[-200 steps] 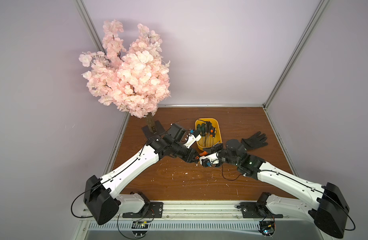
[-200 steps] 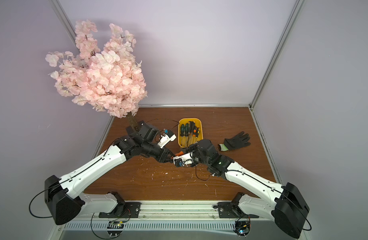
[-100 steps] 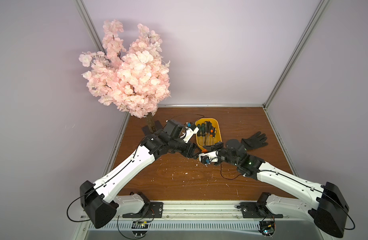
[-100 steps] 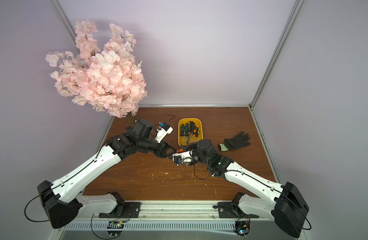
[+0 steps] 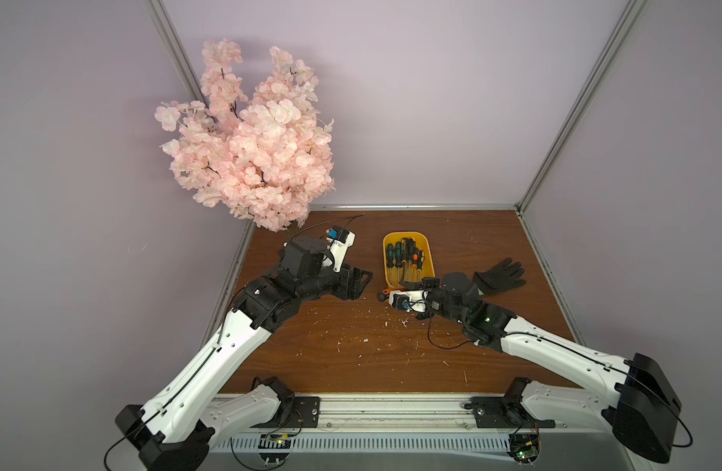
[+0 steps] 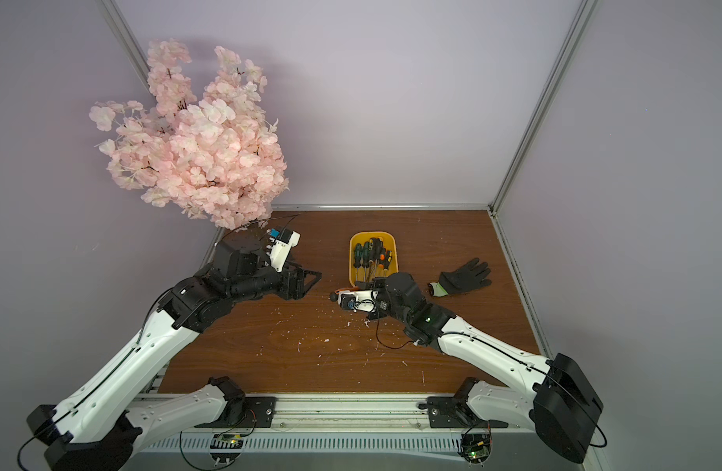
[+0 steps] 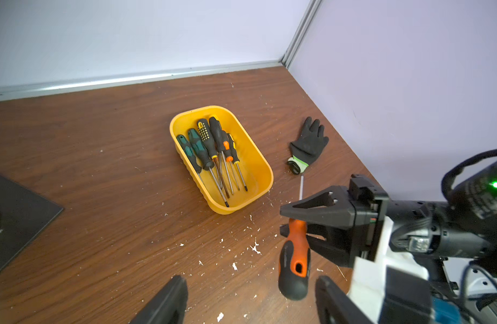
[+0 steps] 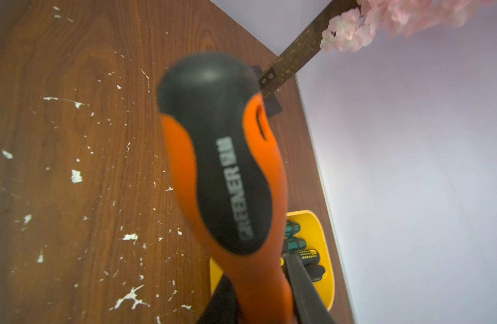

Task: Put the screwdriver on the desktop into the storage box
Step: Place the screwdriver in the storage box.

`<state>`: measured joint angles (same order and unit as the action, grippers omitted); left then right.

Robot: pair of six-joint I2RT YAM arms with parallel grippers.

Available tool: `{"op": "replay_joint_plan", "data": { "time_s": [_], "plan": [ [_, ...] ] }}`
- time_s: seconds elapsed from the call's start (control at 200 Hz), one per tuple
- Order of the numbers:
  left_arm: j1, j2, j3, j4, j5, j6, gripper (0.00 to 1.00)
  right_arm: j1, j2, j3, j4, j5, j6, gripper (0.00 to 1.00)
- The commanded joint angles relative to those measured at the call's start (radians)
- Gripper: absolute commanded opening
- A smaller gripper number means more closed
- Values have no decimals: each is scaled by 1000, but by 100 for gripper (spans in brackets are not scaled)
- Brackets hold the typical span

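The right end effector (image 7: 292, 223) pinches one orange-and-black screwdriver (image 7: 295, 261) at the neck of its handle, apparently clear of the worktop (image 7: 101, 196). The butt sticks out toward the left end effector (image 5: 359, 283), whose fingers are spread and empty. The tool should handle as stiff, fairly light and handle-heavy, so the rubbery handle is the place to hold; the thin steel shaft is likely slippery. Just past the right fingertips sits one yellow box (image 7: 262, 168) holding six screwdrivers, and one black glove (image 7: 309, 143) lies beyond.
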<state>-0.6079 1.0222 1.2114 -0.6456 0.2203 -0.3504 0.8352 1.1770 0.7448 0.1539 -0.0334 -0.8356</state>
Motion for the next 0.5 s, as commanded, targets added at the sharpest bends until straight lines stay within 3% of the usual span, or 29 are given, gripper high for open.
{"op": "replay_joint_plan", "data": {
  "time_s": [0.0,0.495],
  "plan": [
    [10,-30,-33,4,-54,-40,76,-20,31,91,60,18,175,0],
    [2,-166,-215,73,-53,-146,77,-110,267,298,110,126,663,0]
  ]
}}
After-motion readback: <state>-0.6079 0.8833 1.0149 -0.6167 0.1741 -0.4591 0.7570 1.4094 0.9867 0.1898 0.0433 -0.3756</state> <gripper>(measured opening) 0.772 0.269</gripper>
